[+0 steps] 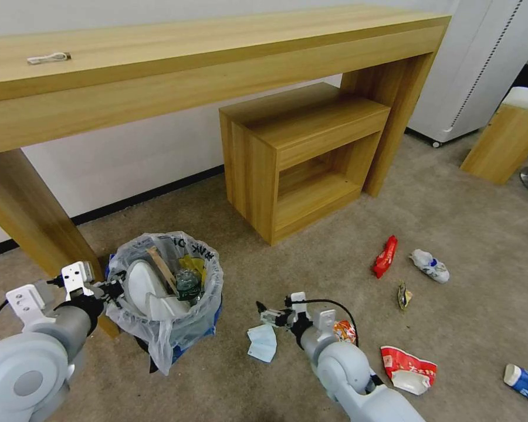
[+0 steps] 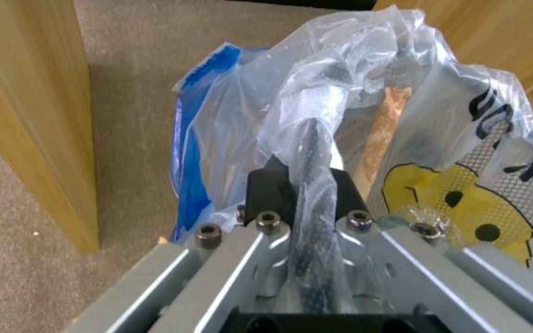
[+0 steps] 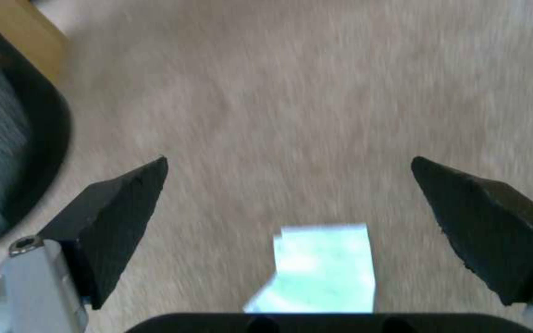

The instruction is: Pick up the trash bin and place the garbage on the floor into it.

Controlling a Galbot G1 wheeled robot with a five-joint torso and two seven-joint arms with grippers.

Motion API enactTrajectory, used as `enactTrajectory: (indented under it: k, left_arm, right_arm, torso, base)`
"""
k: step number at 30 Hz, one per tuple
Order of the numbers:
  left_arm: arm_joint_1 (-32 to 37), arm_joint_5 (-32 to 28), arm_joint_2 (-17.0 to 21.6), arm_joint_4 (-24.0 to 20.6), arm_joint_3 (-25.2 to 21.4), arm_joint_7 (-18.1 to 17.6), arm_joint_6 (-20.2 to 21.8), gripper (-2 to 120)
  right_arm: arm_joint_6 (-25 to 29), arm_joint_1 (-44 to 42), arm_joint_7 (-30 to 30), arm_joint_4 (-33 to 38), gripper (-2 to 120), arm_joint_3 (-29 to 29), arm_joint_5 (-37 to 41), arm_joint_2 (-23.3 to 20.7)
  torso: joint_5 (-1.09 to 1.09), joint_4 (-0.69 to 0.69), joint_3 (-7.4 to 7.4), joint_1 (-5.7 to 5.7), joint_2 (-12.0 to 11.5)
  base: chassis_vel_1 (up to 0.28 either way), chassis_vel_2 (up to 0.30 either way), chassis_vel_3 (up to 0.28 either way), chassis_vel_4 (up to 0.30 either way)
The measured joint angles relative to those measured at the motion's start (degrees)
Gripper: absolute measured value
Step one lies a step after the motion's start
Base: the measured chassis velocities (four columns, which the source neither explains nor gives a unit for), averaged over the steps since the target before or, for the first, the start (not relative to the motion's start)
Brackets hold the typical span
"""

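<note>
A Galbot G1 works a littered hotel-style room: its left gripper [image 2: 303, 185] is clamped on the rim of the trash bin [image 1: 170, 293], black fingers [image 2: 266, 189] pinching the bag-wrapped edge between them. The small blue bin, lined with a crinkly translucent bag [image 2: 402, 92] printed with black letters and a yellow mark, sits on the beige carpet [image 1: 452, 223] just beside the left leg of the long wooden table [image 1: 217, 64]. Inside it show a white slipper [image 1: 144, 284], a wooden stick [image 1: 161, 266] and a plastic bottle [image 1: 188, 284].

The right gripper [image 3: 288, 231] hangs low over the carpet with its jaws spread wide, nothing between them, directly above a pale blue mask [image 3: 316, 268] that lies flat on the floor just right of the bin. A crumpled orange wrapper [image 1: 345, 331] lies touching or just behind the right arm's wrist.

Farther right on the carpet are a red wrapper [image 1: 385, 256], a crumpled white-and-blue wrapper [image 1: 430, 265], a small dark wrapper [image 1: 403, 296], a crumpled red-and-white packet and, at the view's right edge, a blue-and-white container [image 1: 525, 382]. A low wooden open shelf unit [image 1: 299, 152] stands under the table's right end.
</note>
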Motion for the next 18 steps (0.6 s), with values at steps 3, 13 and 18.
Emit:
enactTrajectory:
  k: [3,13,18]
  left_arm:
    - [-0.1,0.0,0.0,0.1,0.1,0.0,0.0,2]
    - [-0.5,0.3,-0.1,0.6,0.5,0.5,0.0,2]
    - [-0.6,0.6,-0.2,0.8,0.7,0.7,0.0,2]
  right_arm:
    - [-2.7,0.6,2.5,-1.6,100,-0.9,0.8,0.5]
    - [-4.7,2.8,5.2,-8.3,100,-1.2,1.6,2.7]
    - [-5.3,3.0,5.2,-10.1,100,-1.1,1.4,3.2]
  torso:
    - [0.0,0.0,0.0,0.0,0.0]
    - [0.01,0.0,0.0,0.0,0.0]
    - [0.01,0.0,0.0,0.0,0.0]
  base:
    - [0.0,0.0,0.0,0.0]
    - [0.0,0.0,0.0,0.0]
    - [0.0,0.0,0.0,0.0]
